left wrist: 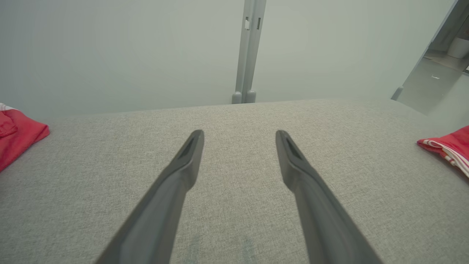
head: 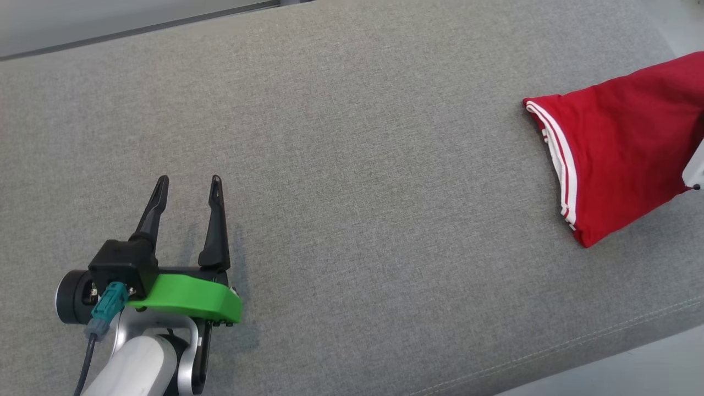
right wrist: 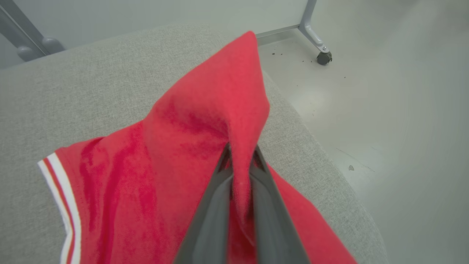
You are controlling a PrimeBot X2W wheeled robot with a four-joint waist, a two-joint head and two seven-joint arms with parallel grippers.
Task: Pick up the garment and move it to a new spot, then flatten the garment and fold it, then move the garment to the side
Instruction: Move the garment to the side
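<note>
- The red knit garment (head: pixel 621 154) with a white-striped hem lies partly flat on the surface. One fold of it is pulled up into a peak.
- The right hand (right wrist: pixel 242 152) is clamped on that raised fold, with its two dark fingers together and the red cloth pinched between them.
- The grey woven-fabric surface (head: pixel 352 137) lies under the garment, and its rounded edge runs just beside the garment on the robot's right.
- Past that edge, beyond the garment, is a pale floor (right wrist: pixel 384 110) with a few dark specks. A grey metal frame leg with a small caster wheel (right wrist: pixel 324 58) stands on it.
- The left hand (head: pixel 189 179) is well apart from the garment, to its left over bare fabric. Its fingers are spread apart with nothing between them.
- A bright green plastic bracket (head: pixel 192 297) and a teal cable plug (head: pixel 107 308) sit at that hand's wrist.
- A second piece of red cloth (left wrist: pixel 18 135) lies farther left of the garment, past the left hand. I cannot tell what it is.
- A grey upright metal post (left wrist: pixel 249 51) stands against the pale wall, behind the surface and left of the garment.
</note>
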